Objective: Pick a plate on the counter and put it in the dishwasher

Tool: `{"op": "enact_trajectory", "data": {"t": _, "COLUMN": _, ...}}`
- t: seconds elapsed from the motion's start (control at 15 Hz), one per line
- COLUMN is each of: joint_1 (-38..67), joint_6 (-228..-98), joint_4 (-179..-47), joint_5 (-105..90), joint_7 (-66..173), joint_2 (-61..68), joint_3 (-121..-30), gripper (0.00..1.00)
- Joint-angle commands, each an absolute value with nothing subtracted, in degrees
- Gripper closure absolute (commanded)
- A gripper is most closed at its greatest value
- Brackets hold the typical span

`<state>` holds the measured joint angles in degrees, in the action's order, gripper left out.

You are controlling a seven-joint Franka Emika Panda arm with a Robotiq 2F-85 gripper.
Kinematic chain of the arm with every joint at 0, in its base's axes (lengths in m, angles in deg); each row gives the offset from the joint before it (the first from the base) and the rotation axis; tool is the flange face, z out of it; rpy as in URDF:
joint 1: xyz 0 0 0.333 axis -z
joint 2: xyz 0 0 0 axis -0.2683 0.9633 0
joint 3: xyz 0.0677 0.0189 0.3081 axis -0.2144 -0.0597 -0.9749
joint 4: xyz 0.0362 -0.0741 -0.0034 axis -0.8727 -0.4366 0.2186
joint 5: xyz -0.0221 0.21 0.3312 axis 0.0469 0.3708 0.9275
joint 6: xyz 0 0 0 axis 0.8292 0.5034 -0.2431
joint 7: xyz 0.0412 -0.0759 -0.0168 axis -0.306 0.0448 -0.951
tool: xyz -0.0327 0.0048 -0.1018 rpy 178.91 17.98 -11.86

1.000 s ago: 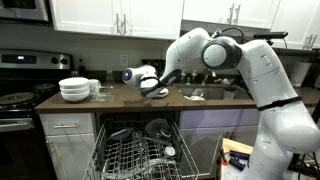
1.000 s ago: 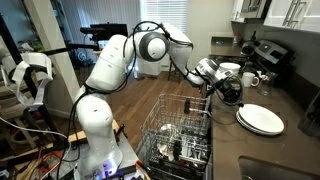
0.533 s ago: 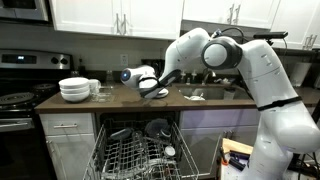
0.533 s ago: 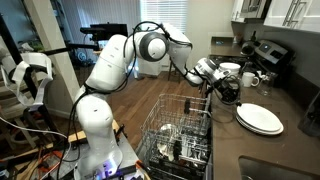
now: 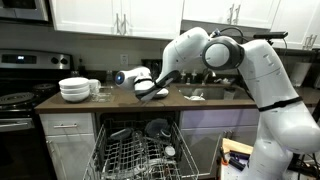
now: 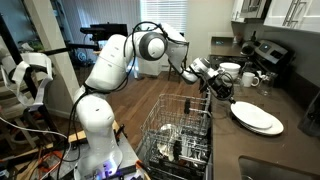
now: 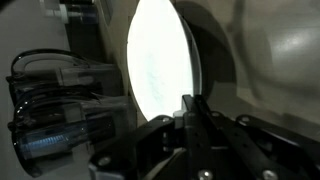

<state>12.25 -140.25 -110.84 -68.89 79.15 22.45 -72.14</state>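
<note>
One plate [image 6: 258,118] is held by its rim in the closed gripper [image 7: 189,108], seemingly just clear of the table [image 5: 205,101], with the open dishwasher [image 5: 135,150] lying below, forward of it.

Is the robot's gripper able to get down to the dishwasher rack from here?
Probably yes. The gripper is shut on the plate, and the dishwasher rack stands pulled out lower down, beyond the counter's edge.
</note>
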Motion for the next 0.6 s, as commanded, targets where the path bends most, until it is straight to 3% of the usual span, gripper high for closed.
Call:
{"op": "enact_trajectory", "data": {"t": 0.0, "joint_1": 10.9, "joint_6": -135.6, "joint_4": -110.7, "joint_5": -69.8, "joint_7": 80.3, "joint_2": 21.7, "joint_3": -72.5, "gripper": 0.98}}
{"op": "enact_trajectory", "data": {"t": 0.53, "joint_1": 9.8, "joint_6": -131.5, "joint_4": -110.2, "joint_5": -70.8, "joint_7": 81.3, "joint_2": 22.2, "joint_3": -72.6, "gripper": 0.98}}
